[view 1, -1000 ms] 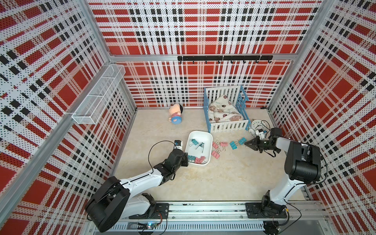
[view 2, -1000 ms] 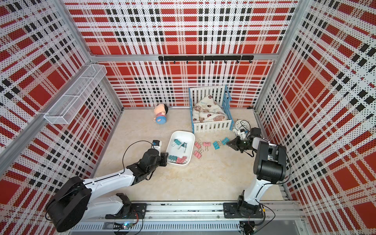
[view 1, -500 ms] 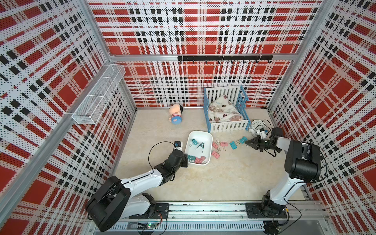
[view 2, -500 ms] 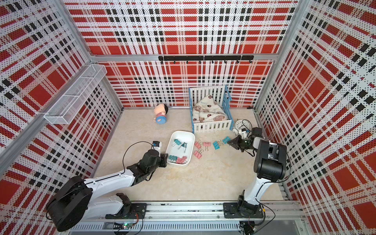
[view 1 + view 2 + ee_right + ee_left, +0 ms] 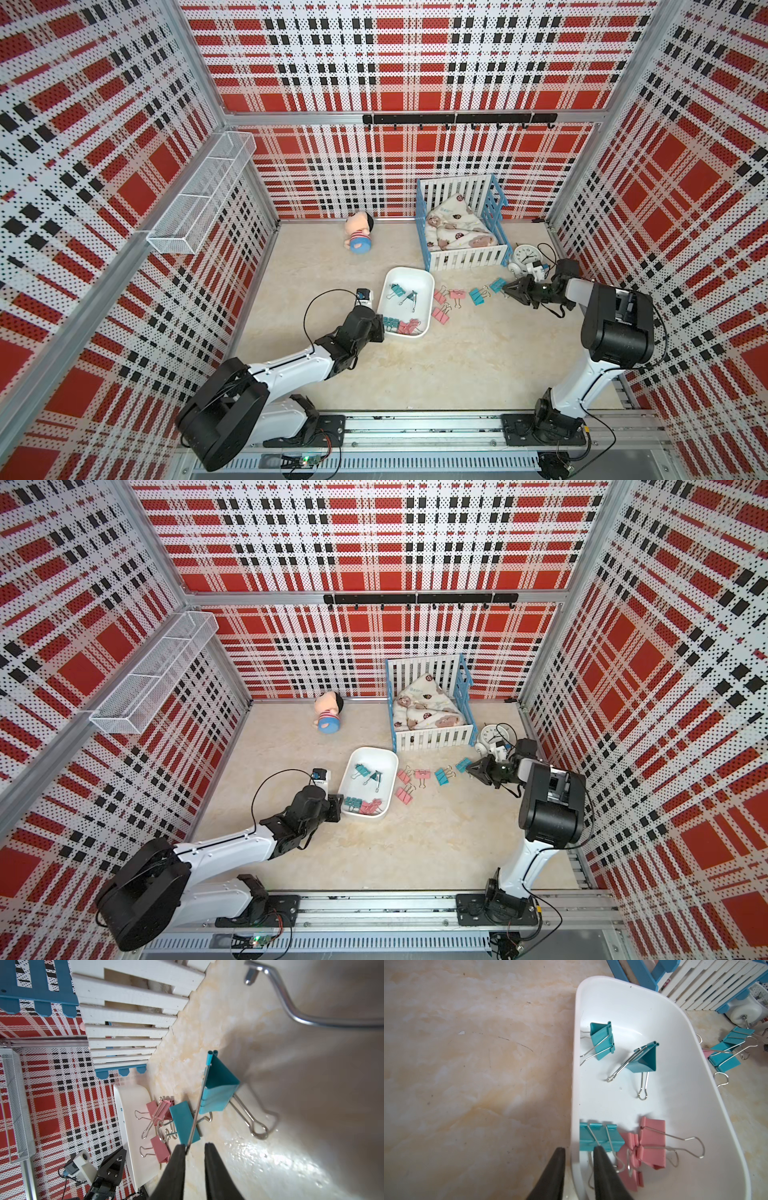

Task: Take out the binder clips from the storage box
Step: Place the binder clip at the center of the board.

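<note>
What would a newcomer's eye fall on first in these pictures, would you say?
The red plaid walls on every side. Then the white box in the middle, holding teal and pink clips, with loose clips strewn on the floor beside it. A blue-and-white crib stands at the back.

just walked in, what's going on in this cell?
The right arm is working at the loose clips beside the box. The left gripper hangs still, part open, at the box's rim; several teal and pink clips lie inside. The right gripper, jaws apart, is at the wire handle of a teal clip on the floor, next to four others.
</note>
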Tool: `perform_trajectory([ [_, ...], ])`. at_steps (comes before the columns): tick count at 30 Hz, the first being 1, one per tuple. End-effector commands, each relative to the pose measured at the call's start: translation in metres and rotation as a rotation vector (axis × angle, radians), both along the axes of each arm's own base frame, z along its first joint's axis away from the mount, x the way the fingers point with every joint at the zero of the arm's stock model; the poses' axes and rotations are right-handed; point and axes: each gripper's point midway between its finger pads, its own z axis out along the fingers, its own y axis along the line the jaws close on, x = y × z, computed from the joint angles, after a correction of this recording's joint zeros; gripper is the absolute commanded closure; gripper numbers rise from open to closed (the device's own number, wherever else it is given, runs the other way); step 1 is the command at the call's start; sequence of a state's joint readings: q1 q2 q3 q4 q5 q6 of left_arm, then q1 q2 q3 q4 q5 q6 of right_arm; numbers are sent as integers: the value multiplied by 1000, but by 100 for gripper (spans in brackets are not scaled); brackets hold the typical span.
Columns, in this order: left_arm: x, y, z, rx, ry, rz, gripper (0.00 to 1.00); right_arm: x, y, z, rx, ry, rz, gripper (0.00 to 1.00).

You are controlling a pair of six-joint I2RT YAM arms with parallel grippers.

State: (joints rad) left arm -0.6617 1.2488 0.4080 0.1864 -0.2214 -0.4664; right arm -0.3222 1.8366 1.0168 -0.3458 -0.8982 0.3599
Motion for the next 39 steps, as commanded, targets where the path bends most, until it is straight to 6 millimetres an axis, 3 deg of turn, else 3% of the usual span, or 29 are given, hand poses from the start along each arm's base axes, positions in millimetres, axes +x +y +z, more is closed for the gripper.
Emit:
perform_trajectory([
  [1, 0, 2, -2, -4, 1, 6, 69, 4, -11, -1, -39, -3, -23, 75],
  [13, 1, 1, 2, -12, -2, 9, 69, 5, -22, 42, -170, -71, -50, 60],
  [17, 1, 1, 7, -21, -17, 10, 69, 1, -9, 60, -233, -111, -20, 58],
  [19, 1, 2, 12, -32, -30, 14, 69, 1, 9, 66, -264, -131, 23, 58],
  [22, 0, 3, 16, -41, -40, 15, 69, 1, 50, 74, -318, -175, 126, 58],
  [29, -2, 3, 18, -62, -45, 13, 69, 0, 168, 105, -515, -369, 426, 59],
  [34, 1, -1, 19, -72, -42, 8, 69, -4, 233, 94, -592, -382, 623, 62],
  [39, 4, -4, 16, -60, -26, 7, 69, -8, 265, 70, -661, -336, 731, 61],
])
